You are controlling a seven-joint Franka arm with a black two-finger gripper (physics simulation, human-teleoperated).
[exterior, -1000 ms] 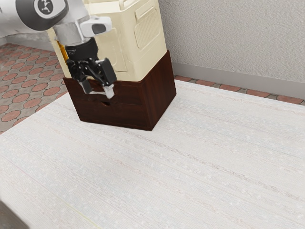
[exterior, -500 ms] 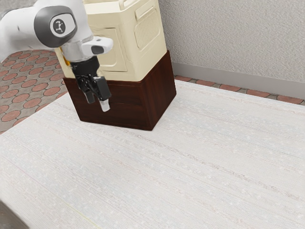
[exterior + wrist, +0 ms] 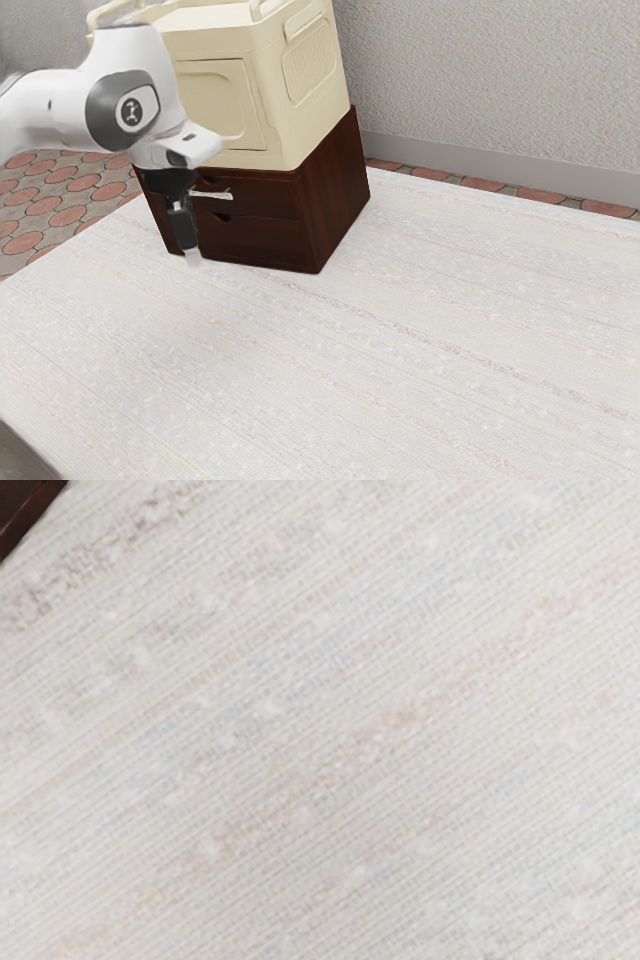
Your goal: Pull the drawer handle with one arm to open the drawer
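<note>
Grey-white drawer handle (image 3: 214, 195) | to exterior view's right of gripper (image 3: 192, 257) | released or clenched: cannot tell

Rough wall (image 3: 490, 80) and red paving (image 3: 68, 216) suggest a patio.

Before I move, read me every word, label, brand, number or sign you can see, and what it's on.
Round badge on the arm: a dark mark, too small to read.
Cream box, drawer unit, table: no text I can make out.
</note>
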